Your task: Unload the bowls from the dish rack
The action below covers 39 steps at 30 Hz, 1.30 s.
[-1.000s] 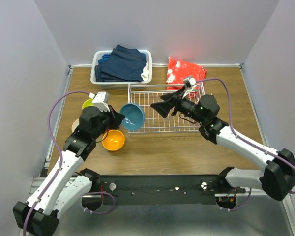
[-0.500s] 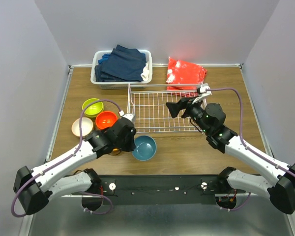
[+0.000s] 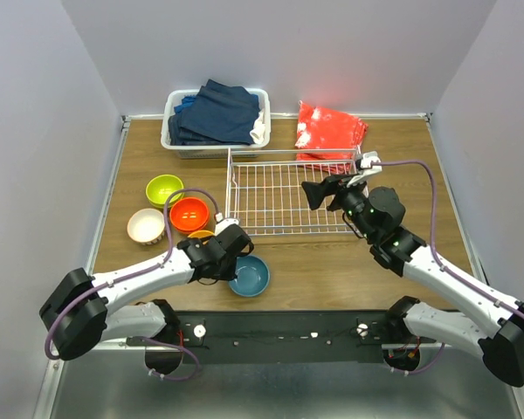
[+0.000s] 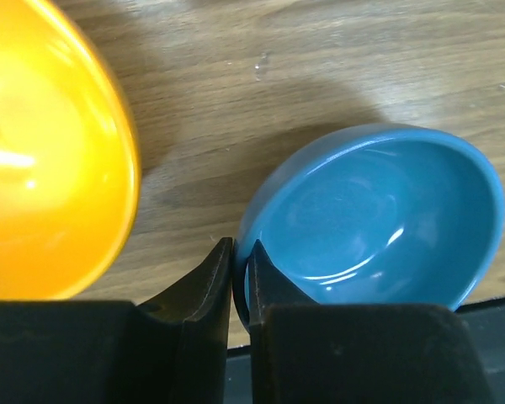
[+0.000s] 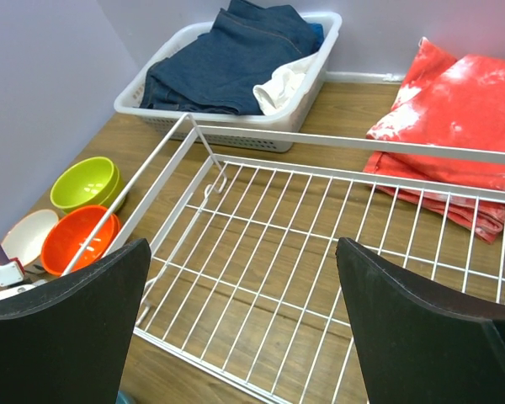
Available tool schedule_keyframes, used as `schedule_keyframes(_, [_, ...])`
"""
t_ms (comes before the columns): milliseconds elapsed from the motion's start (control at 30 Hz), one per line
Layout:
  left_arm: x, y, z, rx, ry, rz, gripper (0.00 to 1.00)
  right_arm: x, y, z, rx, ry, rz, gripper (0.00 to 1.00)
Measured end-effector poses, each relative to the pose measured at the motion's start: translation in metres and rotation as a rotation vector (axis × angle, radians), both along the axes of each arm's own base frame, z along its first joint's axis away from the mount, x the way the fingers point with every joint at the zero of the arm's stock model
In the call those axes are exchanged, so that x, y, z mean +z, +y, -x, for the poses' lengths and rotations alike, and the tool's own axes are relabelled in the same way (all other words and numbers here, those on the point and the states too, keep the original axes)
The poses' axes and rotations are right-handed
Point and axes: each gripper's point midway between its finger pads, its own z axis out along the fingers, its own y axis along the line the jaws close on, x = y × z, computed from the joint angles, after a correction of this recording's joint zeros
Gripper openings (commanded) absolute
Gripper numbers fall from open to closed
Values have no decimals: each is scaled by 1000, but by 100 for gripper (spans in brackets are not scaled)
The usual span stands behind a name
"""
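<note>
The teal blue bowl (image 3: 249,276) (image 4: 379,210) sits upright on the table in front of the dish rack (image 3: 288,233). My left gripper (image 3: 230,262) (image 4: 240,244) is shut on its near rim, one finger inside and one outside. Beside it a yellow-orange bowl (image 4: 42,168) lies partly under my left arm (image 3: 201,236). Red-orange (image 3: 190,214), lime green (image 3: 164,188) and white (image 3: 146,225) bowls stand left of the rack. No bowl shows in the rack (image 5: 362,143). My right gripper (image 3: 319,190) (image 5: 242,248) hangs open over its right half, holding nothing.
A white plastic tub (image 3: 179,147) of dark blue clothes stands behind the rack at the back left. A red bag (image 3: 330,129) lies behind the rack on the right. The table's front edge runs just below the teal bowl.
My left arm carried the teal bowl from the rack's left edge down to the table near the front. My right gripper pulled back to the right over the rack.
</note>
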Motion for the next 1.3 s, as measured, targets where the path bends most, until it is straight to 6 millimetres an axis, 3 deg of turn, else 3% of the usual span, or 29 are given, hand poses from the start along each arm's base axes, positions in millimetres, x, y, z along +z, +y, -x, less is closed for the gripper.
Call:
schedule_keyframes(300, [-7,2,-4,34,-17,-12,49,-1,-8,0,-34,2,22,99])
schedule_keyframes(467, [10,0,-8,39,-68,40,68,-4,-17,2,-64,12,49,99])
schedule_keyframes(633, [58,-4,-17,39,-178,134,83,2,-34,2,-134,10,79,99])
schedule_keyframes(767, [100,0,-27,45,-280,169,96,17,-60,4,-254,-2,76,100])
schedule_keyframes(900, [134,17,-35,70,-388,147,99,35,-95,12,-395,-13,64,100])
schedule_keyframes(1100, [193,69,-35,164,-594,131,99,62,-149,42,-570,-47,6,100])
schedule_keyframes(1300, [256,130,-16,293,-816,235,99,83,-190,78,-653,-91,-71,100])
